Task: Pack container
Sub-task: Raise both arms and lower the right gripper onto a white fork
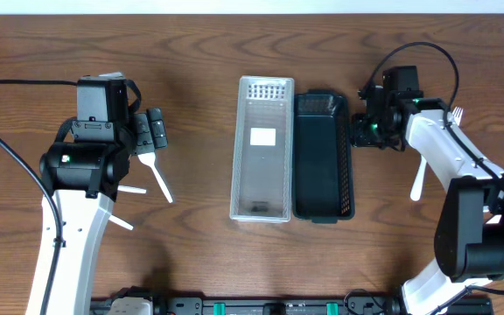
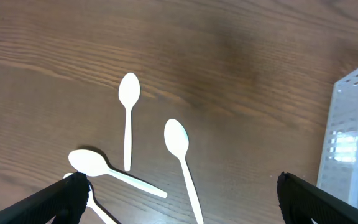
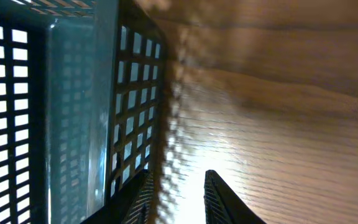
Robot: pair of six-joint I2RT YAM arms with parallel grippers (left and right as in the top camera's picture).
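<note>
A clear plastic container [image 1: 238,149] stands at the table's middle, with a dark green lattice basket [image 1: 349,179] against its right side. Several white plastic spoons [image 1: 157,178] lie at the left. My left gripper [image 1: 152,131] is open and empty above them; the left wrist view shows spoons [image 2: 128,93] [image 2: 176,138] [image 2: 90,162] between its fingers [image 2: 179,190] and the container's edge [image 2: 348,118]. My right gripper [image 1: 362,131] is down by the basket's outer right wall [image 3: 135,93]. Its fingers [image 3: 176,190] are narrowly apart with bare table between them.
A white plastic fork or spoon [image 1: 417,182] lies right of the basket, partly under my right arm. White tines [image 1: 456,114] show past the arm. A white label [image 1: 262,136] sits inside the clear container.
</note>
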